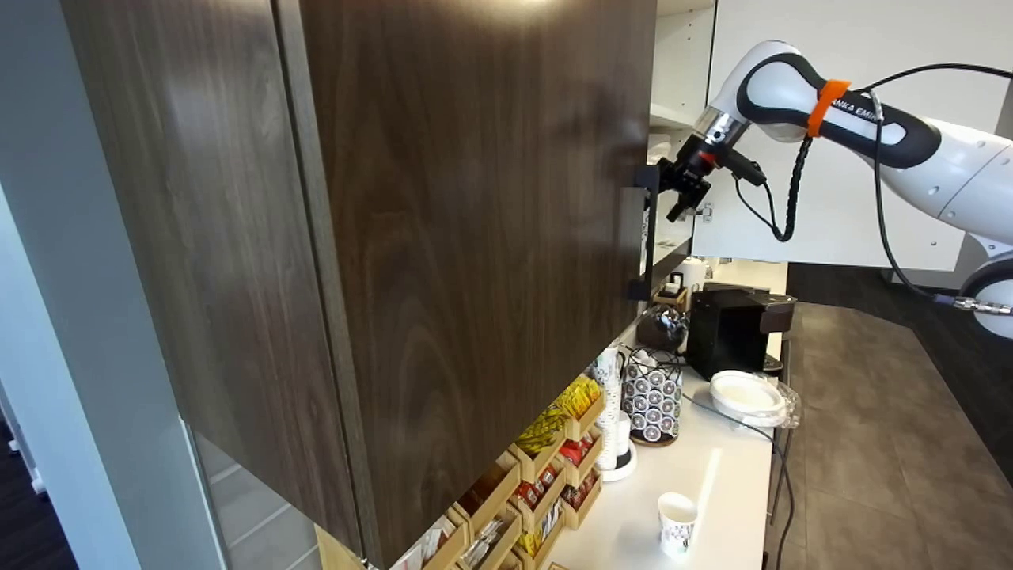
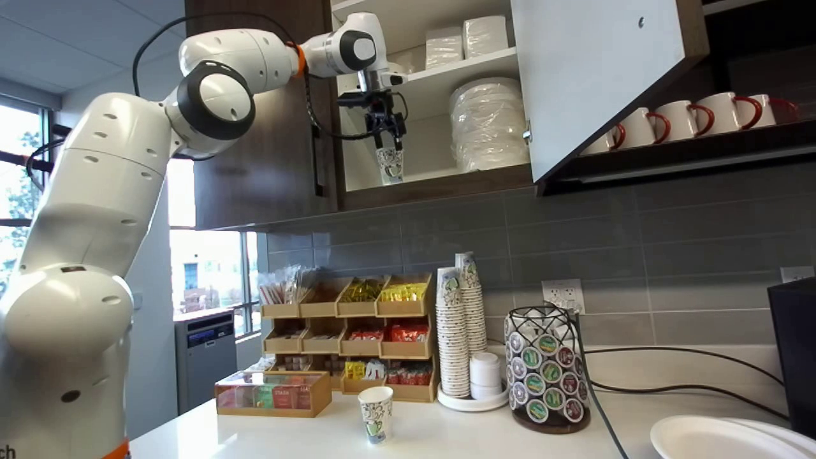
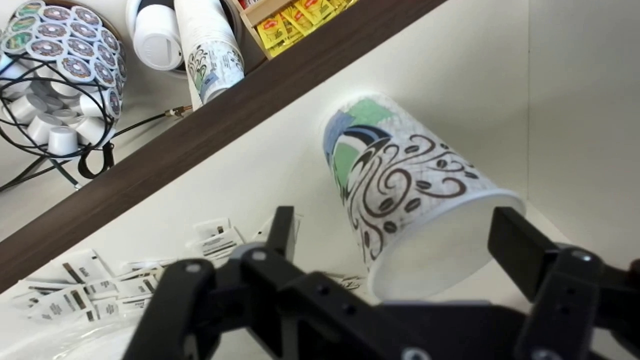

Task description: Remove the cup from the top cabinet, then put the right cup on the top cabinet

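A paper cup with a coffee-bean pattern point(image 2: 391, 167) stands upright on the bottom shelf of the top cabinet point(image 2: 268, 172). It also shows large in the wrist view point(image 3: 400, 175), and only a sliver shows behind the handle in an exterior view point(image 1: 644, 229). My gripper point(image 2: 389, 139) points down at the cup's rim. In the wrist view my gripper point(image 3: 395, 232) is open; the left finger is apart from the cup and the right finger overlaps the rim. I cannot tell if it touches. A second patterned cup point(image 2: 376, 414) stands upright on the counter, also seen in an exterior view point(image 1: 677, 524).
A white-backed cabinet door point(image 2: 593, 70) stands open beside wrapped plates point(image 2: 488, 124). The brown closed door point(image 1: 491, 237) and its handle point(image 1: 650, 237) are close to my gripper. Below are cup stacks point(image 2: 452, 338), a pod holder point(image 2: 548, 376) and a snack organizer point(image 2: 357, 344).
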You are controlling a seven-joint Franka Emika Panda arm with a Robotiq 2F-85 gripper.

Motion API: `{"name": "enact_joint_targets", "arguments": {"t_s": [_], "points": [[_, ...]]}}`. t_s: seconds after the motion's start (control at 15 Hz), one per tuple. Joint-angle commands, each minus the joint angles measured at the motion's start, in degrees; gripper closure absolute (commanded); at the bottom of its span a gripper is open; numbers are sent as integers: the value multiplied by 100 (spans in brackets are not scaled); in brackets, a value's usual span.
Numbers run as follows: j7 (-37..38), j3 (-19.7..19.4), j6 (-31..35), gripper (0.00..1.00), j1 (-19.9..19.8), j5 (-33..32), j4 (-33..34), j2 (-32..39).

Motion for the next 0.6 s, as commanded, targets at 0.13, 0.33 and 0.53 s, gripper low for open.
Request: {"name": "enact_joint_targets", "arguments": {"t_s": [0.13,0.33,0.53], "points": [[-290,-62,284,0,-191,128,52,-211],[-846,-68,652,0,-318,164,-243,-551],[-1417,-48,844,0,-443,316,-566,-923]]}}
